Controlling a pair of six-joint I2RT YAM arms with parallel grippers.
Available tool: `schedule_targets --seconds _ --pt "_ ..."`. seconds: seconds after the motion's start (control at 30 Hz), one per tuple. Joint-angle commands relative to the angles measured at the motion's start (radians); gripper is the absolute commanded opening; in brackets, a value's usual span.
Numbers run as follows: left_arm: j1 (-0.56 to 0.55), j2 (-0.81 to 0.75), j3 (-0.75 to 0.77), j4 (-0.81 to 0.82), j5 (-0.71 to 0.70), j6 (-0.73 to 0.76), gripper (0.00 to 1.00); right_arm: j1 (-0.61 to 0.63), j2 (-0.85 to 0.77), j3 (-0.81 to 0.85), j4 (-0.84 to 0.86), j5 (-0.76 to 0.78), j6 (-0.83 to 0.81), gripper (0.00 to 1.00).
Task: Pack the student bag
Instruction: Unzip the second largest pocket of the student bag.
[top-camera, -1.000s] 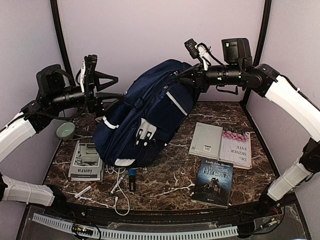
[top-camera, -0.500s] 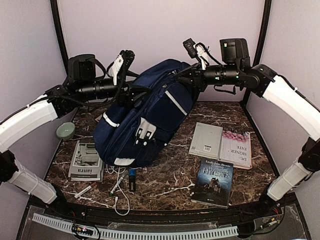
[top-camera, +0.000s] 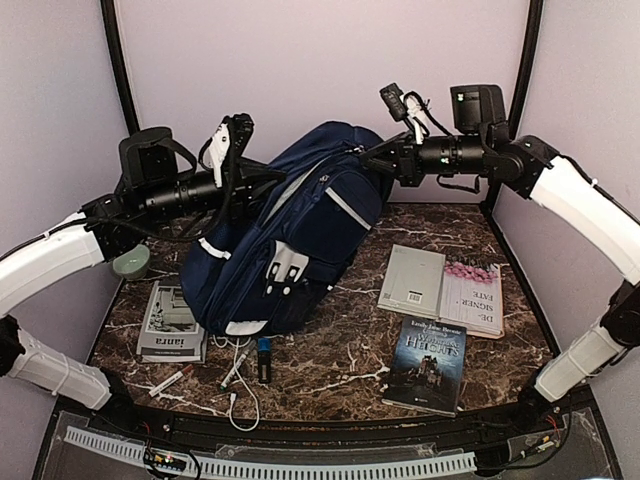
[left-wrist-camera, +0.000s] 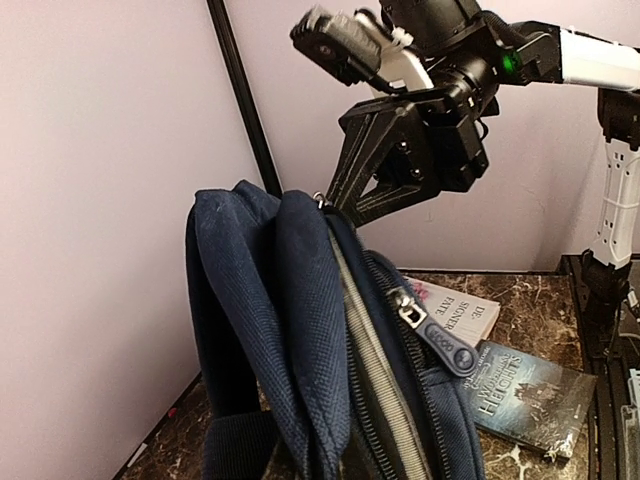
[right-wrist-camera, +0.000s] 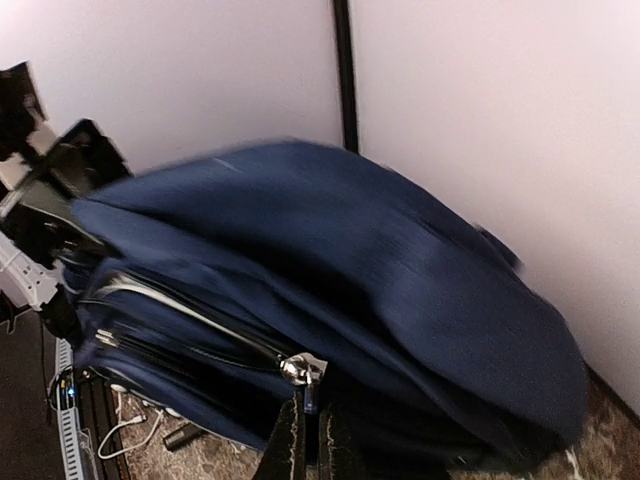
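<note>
The student bag (top-camera: 300, 240) is a navy backpack with white trim, leaning upright at the table's middle, its main zip partly open. My left gripper (top-camera: 262, 182) is closed on the fabric of the bag's upper left rim. In the left wrist view my own fingers are hidden below the navy bag (left-wrist-camera: 290, 320). A dark rubber zip pull (left-wrist-camera: 440, 342) hangs by the opening. My right gripper (top-camera: 372, 160) is at the bag's top right. In the right wrist view it (right-wrist-camera: 308, 435) is shut on the tab under a silver zip slider (right-wrist-camera: 302, 368).
A grey book (top-camera: 412, 278), a pink-and-white book (top-camera: 472, 298) and a dark novel (top-camera: 427, 365) lie to the right of the bag. At the left are a booklet (top-camera: 172, 322) and a green round thing (top-camera: 131, 261). Markers, a white cable (top-camera: 240, 390) and a USB stick (top-camera: 264, 360) lie at the front.
My left arm swung right to the bag and its jaws closed on the upper rim. The bag's top shifted slightly left. My right gripper stayed shut on the zip tab.
</note>
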Motion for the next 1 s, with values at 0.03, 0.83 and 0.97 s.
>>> schedule_targets --seconds 0.03,0.83,0.97 --pt "0.003 -0.172 -0.106 0.146 -0.077 0.06 0.0 -0.219 -0.096 -0.107 0.078 0.043 0.103 0.0" --pt "0.002 -0.246 -0.292 0.202 -0.001 0.039 0.0 -0.272 0.011 0.181 0.137 -0.184 0.23 0.0" --pt "0.003 -0.223 -0.319 0.197 -0.012 0.038 0.2 -0.184 0.04 0.232 0.154 -0.188 0.196 0.0"
